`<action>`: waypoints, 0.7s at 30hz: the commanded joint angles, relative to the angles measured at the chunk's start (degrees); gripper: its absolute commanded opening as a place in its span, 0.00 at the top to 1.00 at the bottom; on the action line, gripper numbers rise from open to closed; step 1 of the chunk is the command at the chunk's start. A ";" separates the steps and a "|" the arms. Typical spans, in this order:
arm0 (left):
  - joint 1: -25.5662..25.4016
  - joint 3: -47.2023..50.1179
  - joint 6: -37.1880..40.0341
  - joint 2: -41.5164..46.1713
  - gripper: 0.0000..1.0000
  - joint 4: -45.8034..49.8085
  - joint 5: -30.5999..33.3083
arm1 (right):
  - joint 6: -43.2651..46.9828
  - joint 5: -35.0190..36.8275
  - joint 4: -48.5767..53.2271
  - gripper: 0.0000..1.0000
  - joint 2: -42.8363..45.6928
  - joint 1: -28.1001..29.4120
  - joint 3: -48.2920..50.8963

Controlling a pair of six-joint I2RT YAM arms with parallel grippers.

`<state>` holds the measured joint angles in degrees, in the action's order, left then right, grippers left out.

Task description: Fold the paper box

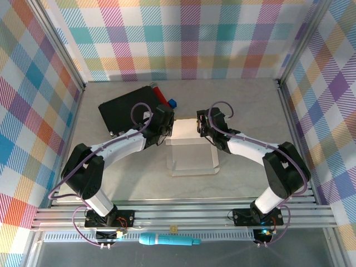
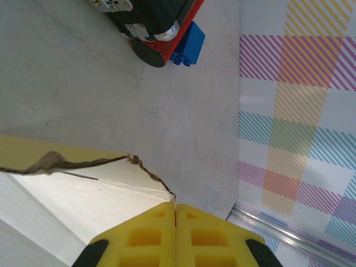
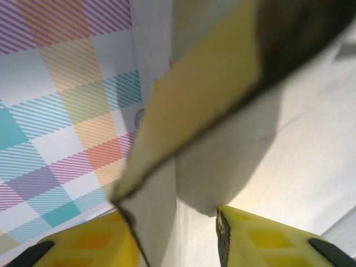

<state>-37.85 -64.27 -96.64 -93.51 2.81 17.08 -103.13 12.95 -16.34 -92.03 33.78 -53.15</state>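
The paper box (image 1: 192,156) lies mid-surface, and its far flap looks raised. Your left claw (image 2: 176,222) is clamped shut on that flap's left corner. Your right claw (image 3: 177,222) straddles the right corner, fingers apart, not yet pinching. You seem to be mid-fold on the far flap. Next, close the right claw and open the left one. The black case (image 1: 125,108) sits beyond, towards the far-left corner.
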 commanded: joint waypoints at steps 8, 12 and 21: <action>-0.39 0.65 -0.22 0.71 1.00 -2.67 -2.17 | -1.52 -3.28 -5.14 0.74 -2.78 0.06 -3.29; -0.39 0.63 -0.38 0.44 1.00 -2.63 -2.26 | -1.57 -3.45 -5.33 0.77 -3.07 0.05 -3.32; -0.39 0.55 -0.62 -0.26 1.00 -3.09 -2.81 | -1.20 -4.42 -5.72 0.81 -4.33 -0.05 -4.59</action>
<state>-37.74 -63.90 -96.73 -93.51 1.30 17.06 -104.18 10.37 -18.44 -95.48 33.65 -55.66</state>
